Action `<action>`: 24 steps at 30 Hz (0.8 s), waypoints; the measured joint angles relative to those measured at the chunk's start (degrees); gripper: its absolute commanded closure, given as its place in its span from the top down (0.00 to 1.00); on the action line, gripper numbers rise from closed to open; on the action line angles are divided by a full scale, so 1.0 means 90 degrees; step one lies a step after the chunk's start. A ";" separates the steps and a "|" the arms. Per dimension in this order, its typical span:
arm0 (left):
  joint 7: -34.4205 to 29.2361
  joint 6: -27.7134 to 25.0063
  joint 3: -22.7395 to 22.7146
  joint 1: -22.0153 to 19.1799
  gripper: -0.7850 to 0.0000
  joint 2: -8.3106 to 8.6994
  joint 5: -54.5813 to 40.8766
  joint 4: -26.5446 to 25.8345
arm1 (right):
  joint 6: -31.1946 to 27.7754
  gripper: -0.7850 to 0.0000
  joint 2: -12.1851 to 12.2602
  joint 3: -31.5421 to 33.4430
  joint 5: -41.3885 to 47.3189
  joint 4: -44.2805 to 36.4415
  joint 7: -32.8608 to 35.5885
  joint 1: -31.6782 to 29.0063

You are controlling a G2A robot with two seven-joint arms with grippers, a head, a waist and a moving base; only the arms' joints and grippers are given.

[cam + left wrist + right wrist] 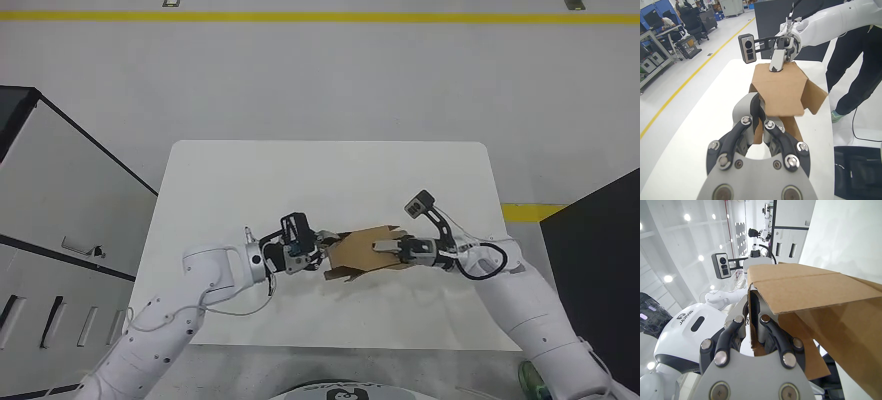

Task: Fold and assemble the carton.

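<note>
The carton [362, 255], brown and half-formed, hangs between the two arms over the near middle of the white tabletop [300, 180]. I cannot tell whether its lowest flap touches the surface.

The left arm [215, 270] comes in from the robot's left. The left jaws are pinching a cardboard edge at that end of the carton, seen in the left wrist view with the card running between the two fingers. The right arm [520, 290] meets the carton from the opposite side. The right jaws are closed on a thin wall at their own end, with the card clamped between them in the right wrist view.

Loose flaps crowd both grips. A top flap [783, 102] overhangs the left jaws, a side flap [815, 98] sticks out toward the tabletop's edge, and a lower flap [791, 128] drops beneath.

A grey cabinet [60, 190] stands just beside the tabletop on the robot's left. A dark unit [600, 240] stands on the right. A yellow line [320, 17] crosses the floor well beyond the far edge.
</note>
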 measured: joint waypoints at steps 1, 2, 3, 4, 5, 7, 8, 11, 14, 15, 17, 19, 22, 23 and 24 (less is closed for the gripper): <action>0.0009 0.0010 -0.0025 0.0011 0.00 0.0003 -0.0004 -0.0009 | -0.0014 0.00 0.0004 0.0007 -0.0031 0.0000 0.0015 -0.0004; 0.0017 0.0014 -0.0055 0.0028 0.00 0.0009 -0.0007 -0.0024 | -0.0028 0.00 0.0008 0.0014 -0.0071 -0.0006 0.0034 -0.0009; 0.0021 0.0015 -0.0074 0.0042 0.00 0.0012 -0.0009 -0.0035 | -0.0039 0.00 0.0010 0.0016 -0.0089 -0.0016 0.0057 -0.0015; 0.0024 0.0015 -0.0089 0.0055 0.00 0.0015 -0.0009 -0.0046 | -0.0049 0.00 0.0012 0.0017 -0.0094 -0.0028 0.0090 -0.0021; 0.0025 0.0014 -0.0102 0.0071 0.00 0.0018 -0.0006 -0.0058 | -0.0067 0.00 0.0014 0.0017 -0.0093 -0.0044 0.0145 -0.0028; 0.0021 0.0012 -0.0113 0.0087 0.00 0.0021 0.0008 -0.0070 | -0.0094 0.00 0.0017 0.0016 -0.0087 -0.0063 0.0237 -0.0033; 0.0020 0.0012 -0.0116 0.0096 0.00 0.0022 0.0012 -0.0072 | -0.0102 0.00 0.0019 0.0012 -0.0084 -0.0070 0.0293 -0.0035; 0.0014 0.0020 -0.0122 0.0110 0.00 0.0023 0.0010 -0.0075 | -0.0110 0.00 0.0021 -0.0003 -0.0087 -0.0086 0.0402 -0.0030; 0.0029 0.0019 -0.0116 0.0118 0.00 0.0022 0.0010 -0.0093 | -0.0134 0.00 0.0021 -0.0024 -0.0075 -0.0105 0.0500 -0.0030; 0.0031 0.0011 -0.0109 0.0120 0.00 0.0021 0.0014 -0.0101 | -0.0133 0.00 0.0020 -0.0030 -0.0073 -0.0111 0.0518 -0.0031; 0.0034 -0.0004 -0.0083 0.0118 0.00 0.0018 0.0026 -0.0117 | -0.0113 0.00 0.0021 -0.0045 -0.0085 -0.0130 0.0541 -0.0031; 0.0039 -0.0012 -0.0056 0.0111 0.00 0.0013 0.0036 -0.0124 | -0.0100 0.00 0.0023 -0.0054 -0.0099 -0.0145 0.0551 -0.0033; 0.0047 -0.0007 -0.0026 0.0097 0.00 0.0007 0.0055 -0.0117 | -0.0099 0.00 0.0027 -0.0054 -0.0101 -0.0155 0.0553 -0.0044; 0.0058 0.0009 -0.0037 0.0095 0.00 0.0007 0.0054 -0.0107 | -0.0114 0.00 0.0029 -0.0042 -0.0079 -0.0138 0.0536 -0.0054; 0.0070 0.0033 -0.0063 0.0097 0.00 0.0008 0.0049 -0.0101 | -0.0124 0.00 0.0030 -0.0023 -0.0042 -0.0111 0.0514 -0.0065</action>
